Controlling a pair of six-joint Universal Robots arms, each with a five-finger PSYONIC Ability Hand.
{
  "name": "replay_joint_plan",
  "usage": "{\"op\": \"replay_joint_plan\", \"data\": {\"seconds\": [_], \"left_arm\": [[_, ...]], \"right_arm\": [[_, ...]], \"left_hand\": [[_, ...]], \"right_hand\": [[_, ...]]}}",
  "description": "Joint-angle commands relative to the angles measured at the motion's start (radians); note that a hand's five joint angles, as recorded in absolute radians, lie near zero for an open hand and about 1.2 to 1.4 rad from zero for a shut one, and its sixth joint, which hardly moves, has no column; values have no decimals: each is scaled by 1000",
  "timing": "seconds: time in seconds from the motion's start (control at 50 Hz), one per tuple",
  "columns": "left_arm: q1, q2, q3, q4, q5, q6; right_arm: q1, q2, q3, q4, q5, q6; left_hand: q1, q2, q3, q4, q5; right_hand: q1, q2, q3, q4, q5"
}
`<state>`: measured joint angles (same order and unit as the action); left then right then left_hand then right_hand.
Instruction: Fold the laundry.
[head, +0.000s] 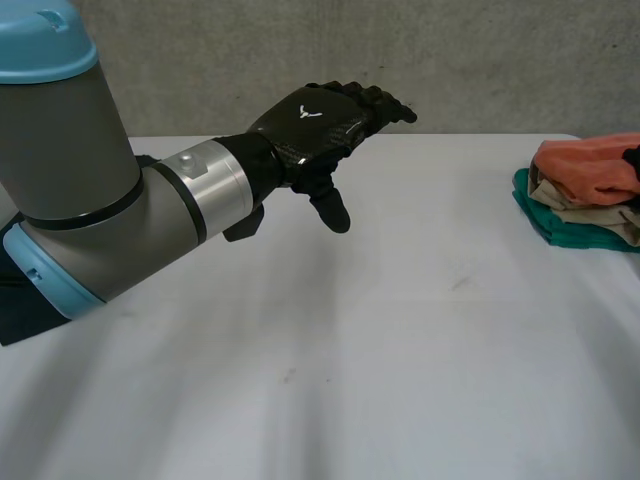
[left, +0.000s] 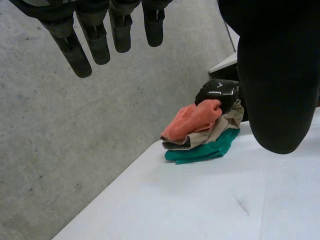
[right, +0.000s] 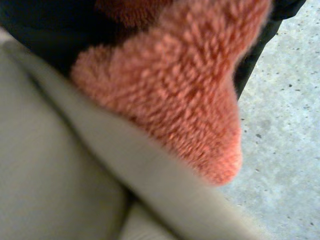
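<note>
You see a fluffy orange towel (right: 190, 75) on top of the pile (head: 578, 200), over a smooth beige cloth (left: 225, 125) and a teal cloth (left: 210, 150), at the desk (head: 400, 350) edge. Right hand (left: 217, 91) rests on the pile; its grip you cannot tell. Left hand (head: 320, 125) hovers well apart from the pile, wide open.

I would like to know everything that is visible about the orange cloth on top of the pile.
The orange cloth looks like fluffy, looped terry fabric of a coral colour. It is crumpled, not folded, and lies on top of a small pile, directly over a smooth beige cloth, with a teal cloth at the bottom. The pile sits at the right side of the white table. The right hand touches the orange cloth's upper end.
</note>
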<state>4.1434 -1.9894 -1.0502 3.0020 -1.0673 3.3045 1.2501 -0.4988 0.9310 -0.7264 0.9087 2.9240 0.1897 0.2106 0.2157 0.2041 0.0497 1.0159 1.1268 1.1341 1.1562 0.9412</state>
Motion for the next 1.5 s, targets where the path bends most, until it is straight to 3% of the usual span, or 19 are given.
{"op": "replay_joint_plan", "data": {"seconds": [0.02,0.2,0.28,0.32,0.4,0.48,0.56,0.62,0.68,0.76,0.84,0.94,1.06,1.22,1.26,1.32,1.34,1.42,1.5], "left_arm": [[-12,6,-2,0,0,0],[-52,15,-10,0,1,-2],[-68,18,-11,0,1,-5],[-78,21,-10,0,1,-5],[-91,47,-8,3,3,-6],[-95,70,-2,17,1,-8],[-85,107,9,43,-16,-32],[-69,141,21,54,-94,-74],[-26,165,22,54,-232,-77],[136,181,9,38,-379,-24],[294,170,-49,18,-454,120],[423,40,-99,49,-457,355],[550,-192,-71,138,-421,458],[643,-481,91,175,-171,460],[647,-515,121,178,-164,457],[643,-549,164,187,-166,454],[640,-549,165,196,-166,452],[606,-481,139,276,-198,422],[543,-278,38,374,-210,311]], "right_arm": [[-26,-125,74,48,15,1],[-37,-248,92,329,203,-52],[-87,-365,155,468,303,-175],[-110,-394,172,495,363,-222],[-126,-503,183,519,576,-348],[-117,-567,186,448,648,-382],[-3,-644,238,328,595,-347],[101,-736,331,253,503,-278],[184,-823,459,196,392,-223],[305,-873,584,170,291,-201],[452,-868,670,189,282,-209],[541,-828,744,254,311,-250],[580,-739,805,305,351,-327],[572,-719,858,305,361,-361],[572,-718,862,305,363,-361],[571,-719,868,305,361,-361],[571,-719,870,305,363,-361],[569,-719,882,302,366,-361],[555,-722,891,292,364,-358]], "left_hand": [[18,-3,-8,4,-17],[15,-6,-11,1,-20],[12,-9,-14,-2,-22],[12,-9,-14,-2,-22],[9,-12,-17,-5,-25],[6,-15,-20,-8,-28],[15,-6,-11,1,-20],[21,0,-5,7,-14],[15,-6,-11,1,-20],[9,-12,-17,-5,-25],[3,-18,-23,-11,-31],[-8,-29,-34,-23,-43],[-15,-36,-41,-30,-50],[41,20,15,27,7],[170,149,144,155,135],[1075,1054,1049,1060,1040],[1205,1184,1179,1191,1171],[1207,1186,1181,1192,1172],[1207,1186,1181,1192,1172]], "right_hand": [[-841,-952,-960,-982,-941],[-841,-952,-960,-982,-941],[-841,-952,-960,-982,-941],[-841,-952,-960,-982,-941],[-841,-952,-960,-982,-941],[-841,-952,-960,-982,-941],[-841,-952,-960,-982,-941],[-841,-952,-960,-982,-941],[-841,-952,-960,-982,-941],[-841,-952,-960,-982,-941],[-841,-952,-960,-982,-941],[-841,-952,-960,-982,-941],[-841,-952,-960,-982,-941],[-841,-952,-960,-982,-941],[-841,-952,-960,-982,-941],[-841,-952,-960,-982,-941],[-841,-952,-960,-982,-941],[-841,-952,-960,-982,-941],[-841,-952,-960,-982,-941]]}}
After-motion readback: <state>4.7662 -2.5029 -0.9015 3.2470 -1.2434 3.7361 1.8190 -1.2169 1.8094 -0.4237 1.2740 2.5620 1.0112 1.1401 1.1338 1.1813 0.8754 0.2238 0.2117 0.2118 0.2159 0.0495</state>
